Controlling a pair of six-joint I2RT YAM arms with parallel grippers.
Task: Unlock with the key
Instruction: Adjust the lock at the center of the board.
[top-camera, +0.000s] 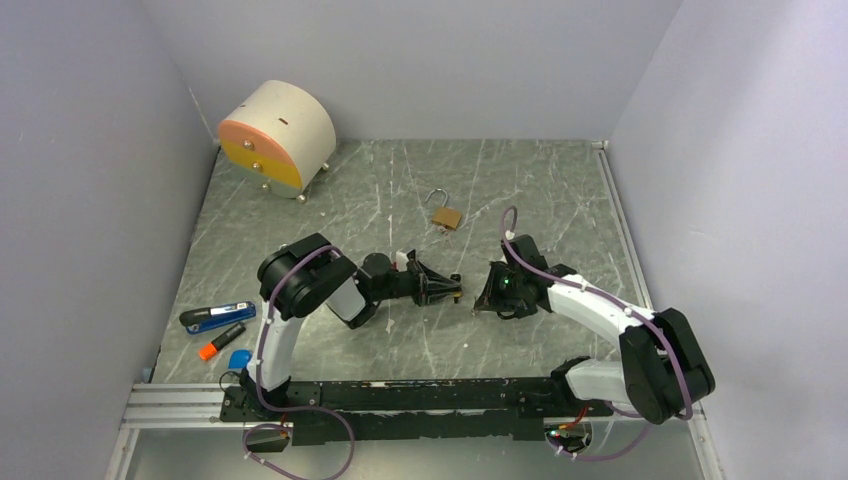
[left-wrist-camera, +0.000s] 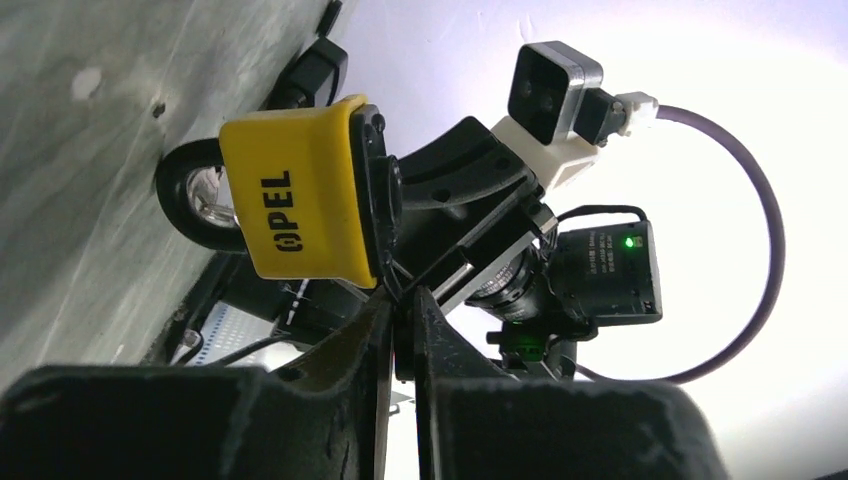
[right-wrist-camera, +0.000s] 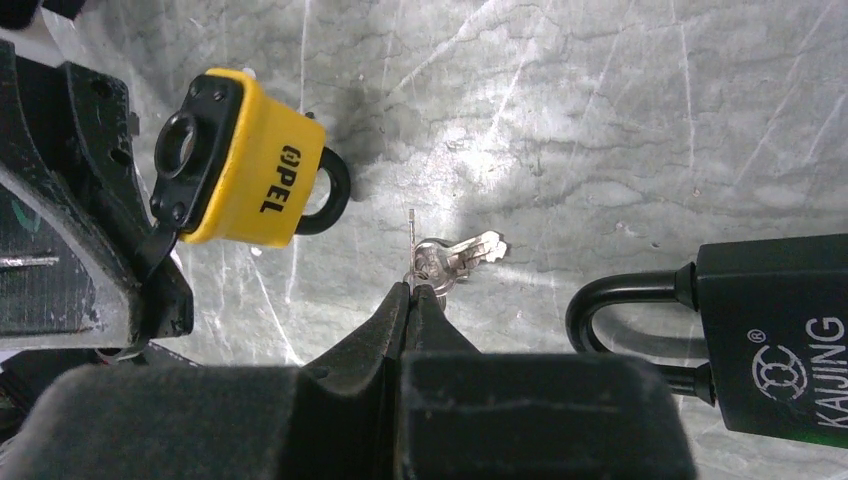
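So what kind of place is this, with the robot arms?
Probably a robot test booth in a lab: plain walls box in a table, the left arm and right arm are bolted to a rail, and a brass padlock lies out.

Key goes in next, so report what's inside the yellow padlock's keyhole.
The yellow padlock shows no key in its round black end. The keys hang at the right gripper, apart from it. Deeper inside the keyhole is too dark to see.
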